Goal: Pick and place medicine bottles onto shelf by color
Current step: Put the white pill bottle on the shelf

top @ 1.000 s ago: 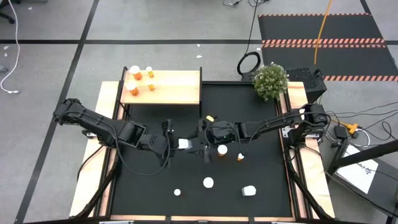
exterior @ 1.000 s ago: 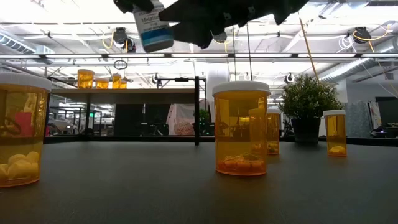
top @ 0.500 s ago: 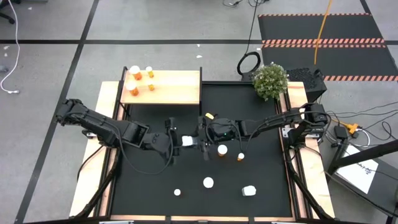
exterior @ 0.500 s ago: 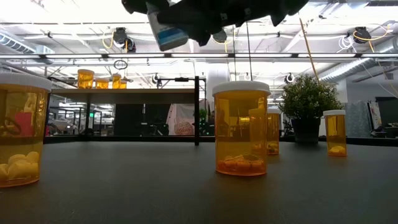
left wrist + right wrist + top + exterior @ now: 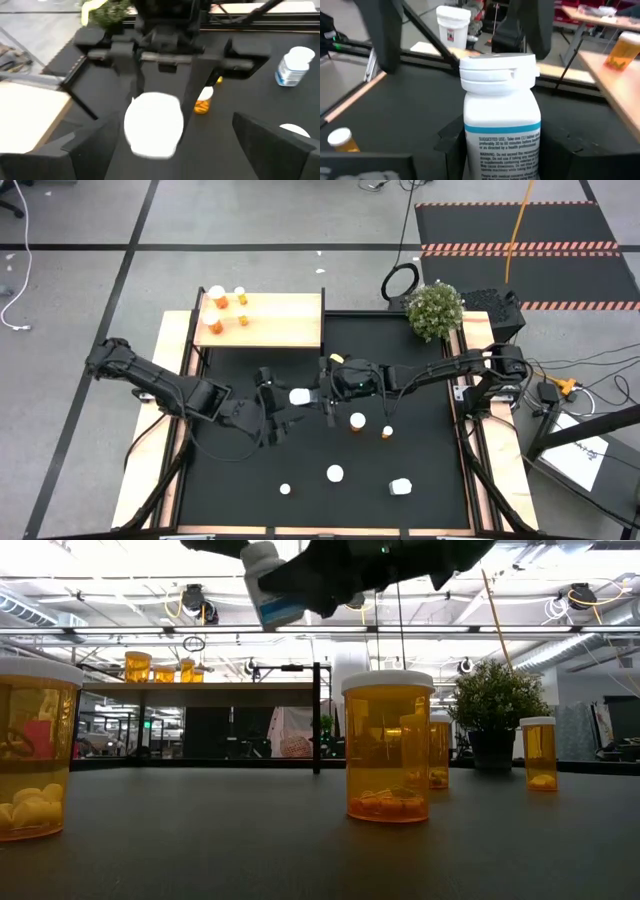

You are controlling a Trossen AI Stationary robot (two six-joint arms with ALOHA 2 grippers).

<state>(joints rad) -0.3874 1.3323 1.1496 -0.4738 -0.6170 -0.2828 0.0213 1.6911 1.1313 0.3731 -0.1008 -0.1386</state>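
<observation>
While gripping white bottle (image 5: pixel 501 120) between its fingers above mid-surface, right hand (image 5: pixel 318 396) faces left hand (image 5: pixel 272 402), spread wide and empty, just beside bottle's cap end. Looks like a mid-air handover, bottle in right hand only. Four orange bottles (image 5: pixel 217 298) already up on shelf (image 5: pixel 285 320), all at one end. Left on black surface (image 5: pixel 420 430): two orange, three white-topped ones nearer the front edge. Judged under halfway.

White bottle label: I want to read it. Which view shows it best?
The right wrist view: the white bottle fills the picture, print facing out. Left wrist view shows only its bottom; low view a tilted side; high view a speck.
</observation>
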